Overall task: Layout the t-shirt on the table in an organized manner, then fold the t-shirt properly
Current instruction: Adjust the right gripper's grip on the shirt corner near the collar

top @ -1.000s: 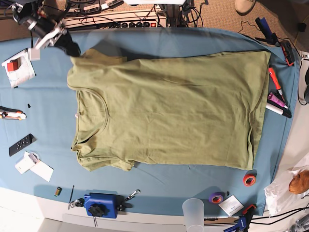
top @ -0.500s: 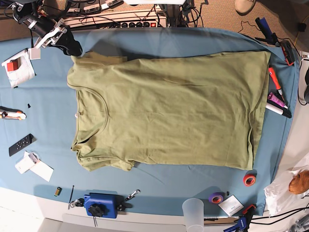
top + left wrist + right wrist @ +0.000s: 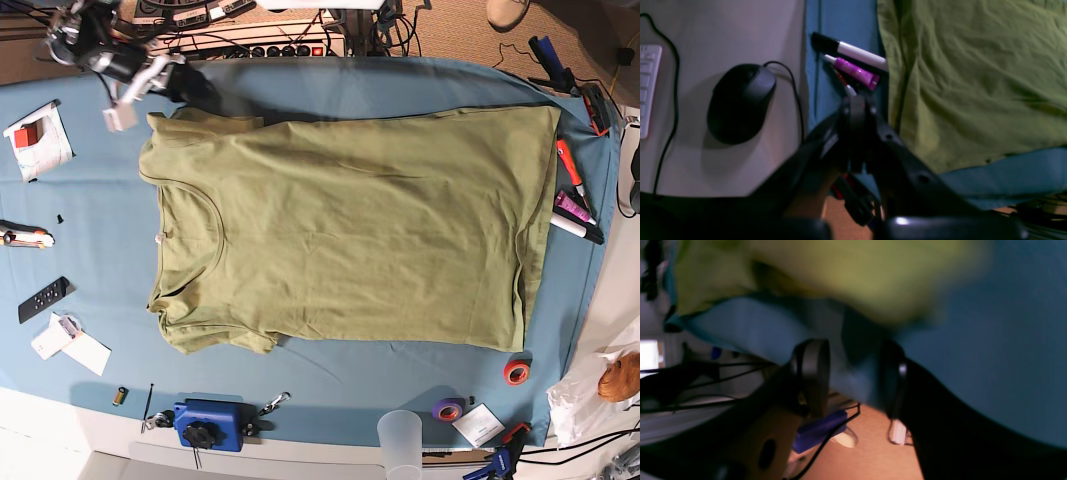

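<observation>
We see the t-shirt (image 3: pixel 350 230) lying flat on the desk (image 3: pixel 90 180), spread over the middle of it, with the neckline toward the left edge and the hem toward the right edge in the base view. The far sleeve lies near the far left corner, and the near sleeve is a little bunched near the front edge.

The right tool (image 3: pixel 150 85) hangs over the far left corner of the desk, just beside the far sleeve. In the right wrist view its two fingers (image 3: pixel 813 373) stand spread apart, with only blue cloth between them, and the t-shirt (image 3: pixel 826 276) is beyond the tips, blurred. It holds nothing.

The left tool (image 3: pixel 855 110) is seen only in the left wrist view. Its fingers are pressed together and nothing is between them. It is over the right edge of the desk, near the hem of the t-shirt (image 3: pixel 973 76). Just beyond its tip lie a white marker (image 3: pixel 857 53) and a purple tube (image 3: pixel 855 71), touching the hem. A black mouse (image 3: pixel 740 101) rests on a pale surface beside the desk.
</observation>
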`<move>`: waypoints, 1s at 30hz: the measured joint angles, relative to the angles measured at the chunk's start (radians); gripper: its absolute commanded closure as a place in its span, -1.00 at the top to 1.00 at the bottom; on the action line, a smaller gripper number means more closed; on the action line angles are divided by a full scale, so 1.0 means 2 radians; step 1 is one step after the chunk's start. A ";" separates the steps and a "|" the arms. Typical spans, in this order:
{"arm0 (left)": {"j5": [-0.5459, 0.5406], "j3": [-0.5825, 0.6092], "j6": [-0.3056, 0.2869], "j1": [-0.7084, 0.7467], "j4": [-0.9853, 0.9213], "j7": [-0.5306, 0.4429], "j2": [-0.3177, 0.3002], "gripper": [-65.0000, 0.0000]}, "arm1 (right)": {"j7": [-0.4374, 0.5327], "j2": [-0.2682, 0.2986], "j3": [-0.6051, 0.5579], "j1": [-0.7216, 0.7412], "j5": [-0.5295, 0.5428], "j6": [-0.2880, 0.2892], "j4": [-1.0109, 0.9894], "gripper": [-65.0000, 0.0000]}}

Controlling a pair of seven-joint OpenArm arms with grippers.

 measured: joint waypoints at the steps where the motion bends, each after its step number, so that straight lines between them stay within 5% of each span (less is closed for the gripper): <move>1: 0.000 0.000 0.000 0.000 0.000 0.000 0.000 -1.00 | 0.016 0.000 -0.012 0.003 -0.017 0.001 0.002 -0.21; 10: 0.000 0.000 0.000 0.000 0.000 0.000 0.000 -1.00 | 0.024 0.000 -0.031 0.058 -0.077 0.002 0.002 -0.24; 14: 0.000 0.000 0.000 0.000 0.000 0.000 0.000 -1.00 | 0.023 0.000 -0.030 0.068 -0.095 -0.001 0.001 -1.00; 20: 0.000 0.000 0.000 0.000 0.000 0.000 0.000 -1.00 | 0.006 0.000 -0.029 0.066 -0.092 -0.002 -0.001 -1.00; 30: -0.002 0.000 0.000 0.000 0.000 0.000 0.003 -1.00 | -0.016 0.000 -0.029 -0.018 0.016 -0.002 0.057 -1.00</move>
